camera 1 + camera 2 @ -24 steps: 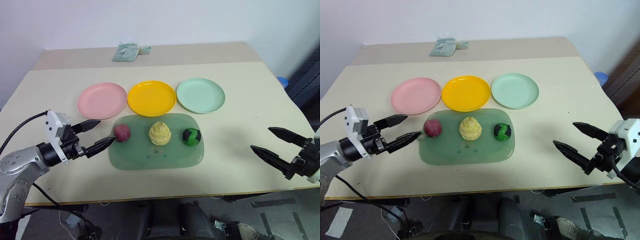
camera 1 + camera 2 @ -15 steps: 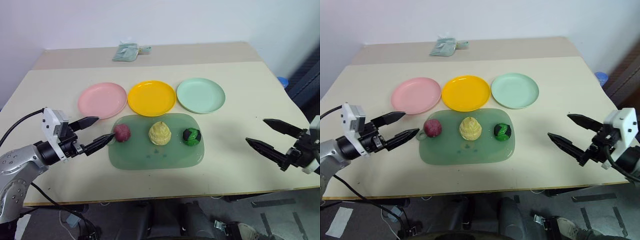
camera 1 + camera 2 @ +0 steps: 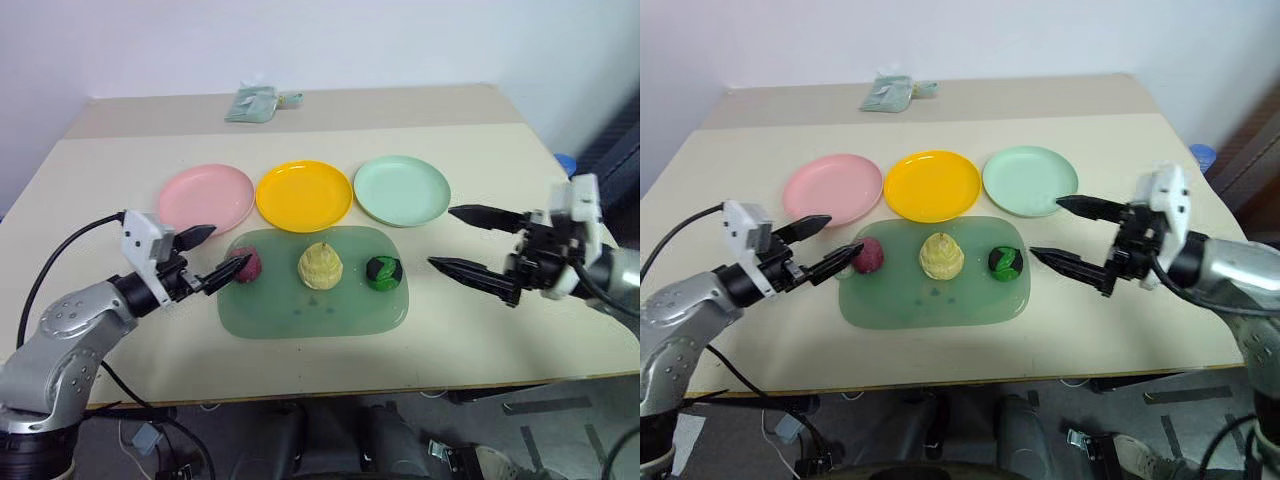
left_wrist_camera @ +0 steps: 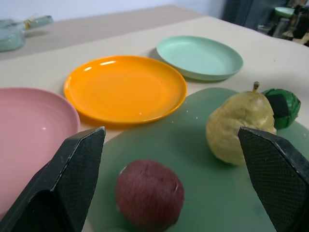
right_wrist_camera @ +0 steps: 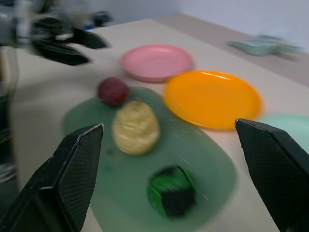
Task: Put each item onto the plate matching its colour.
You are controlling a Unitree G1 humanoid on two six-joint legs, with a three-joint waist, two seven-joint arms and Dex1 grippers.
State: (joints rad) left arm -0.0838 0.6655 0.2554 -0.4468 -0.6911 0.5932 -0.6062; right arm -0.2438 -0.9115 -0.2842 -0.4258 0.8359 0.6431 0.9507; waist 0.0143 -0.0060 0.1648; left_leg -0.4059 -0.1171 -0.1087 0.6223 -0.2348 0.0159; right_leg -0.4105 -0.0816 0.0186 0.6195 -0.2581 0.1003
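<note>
Jaws spread wide on both sides, nothing gripped. Left gripper (image 3: 214, 255) level just left of the maroon ball (image 3: 246, 265), one black fingertip at the ball's near-left side, the other toward the pink plate (image 3: 205, 199); contact hard to call, ball sitting on the green mat (image 3: 300, 318). Right gripper (image 3: 1068, 233) just right of the mat, aimed left toward the green ball (image 3: 1004, 262) but short of it, one finger over the near-right edge of the mint plate (image 3: 1029, 180). Nothing sorted yet: all three plates bare in a far row, pink left, yellow plate (image 3: 303, 195) centre, mint right, with all three items lined up along the mat's far half, each nearly in front of its matching plate. Pale yellow pear (image 3: 320, 266) in the middle, untouched. By the look of things, early stage: likely a two-handed approach, maroon ball for the left, green ball for the right. Left to do: three pickups, three short carries farther back, three releases. Folded bag (image 3: 255, 104) lying at the table's far edge, no part of the job.
</note>
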